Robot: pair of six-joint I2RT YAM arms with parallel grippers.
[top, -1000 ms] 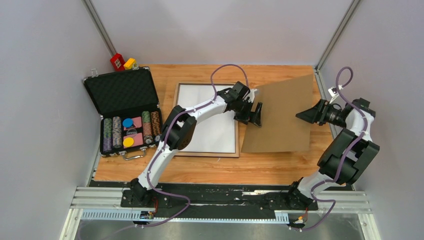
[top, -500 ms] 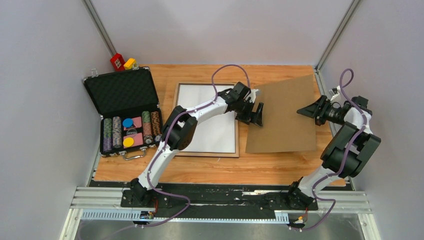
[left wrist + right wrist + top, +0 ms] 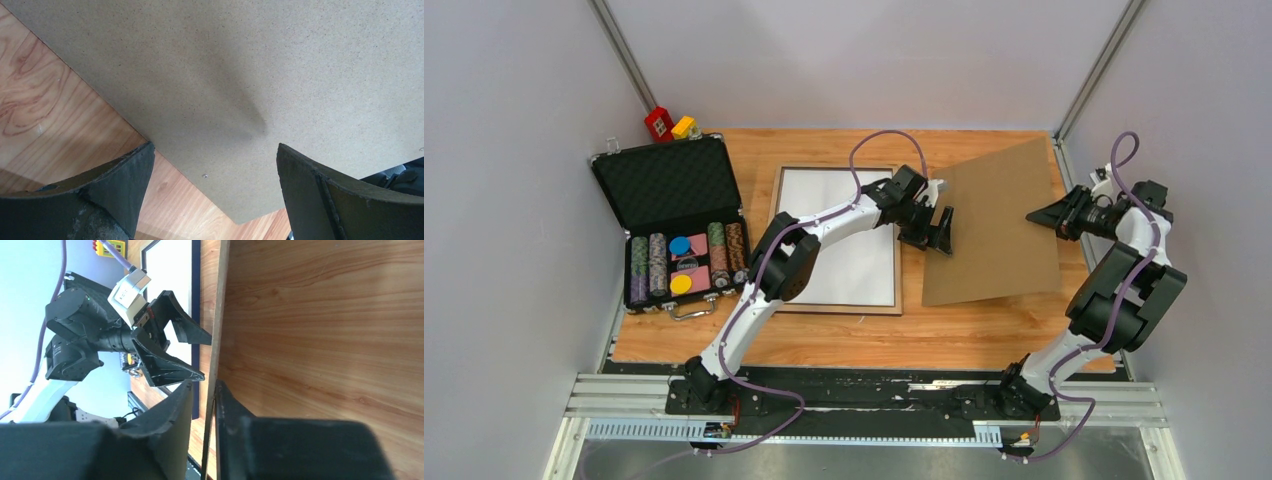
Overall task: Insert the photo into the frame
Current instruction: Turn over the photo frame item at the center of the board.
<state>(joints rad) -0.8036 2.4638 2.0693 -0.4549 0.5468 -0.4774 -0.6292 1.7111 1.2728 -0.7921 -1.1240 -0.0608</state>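
Hardboard of a plain brown colour, the backing panel (image 3: 994, 225), is pinched at its right edge by the right gripper (image 3: 1032, 217). In the right wrist view the thin edge of the panel is seen running between the two fingers, which are brought close together on it. The panel is held tilted, with its right side raised from the surface (image 3: 844, 340) and its left side lower, near the wood.

The left gripper (image 3: 936, 246) is spread wide and nothing is held in it. It is placed at the left edge of the panel, with its fingers pointed toward the board. In the left wrist view the face of the panel is seen between and beyond the two fingers (image 3: 125, 175); whether the fingertips touch it cannot be told.

The frame (image 3: 834, 308) is laid flat on the surface, just to the left of the panel and to the right of the open black case of poker chips (image 3: 669, 185). Its inside is filled by a white sheet (image 3: 854, 265). Whether this sheet is the photo turned on its face cannot be told. The left arm is stretched over the upper right part of the frame.
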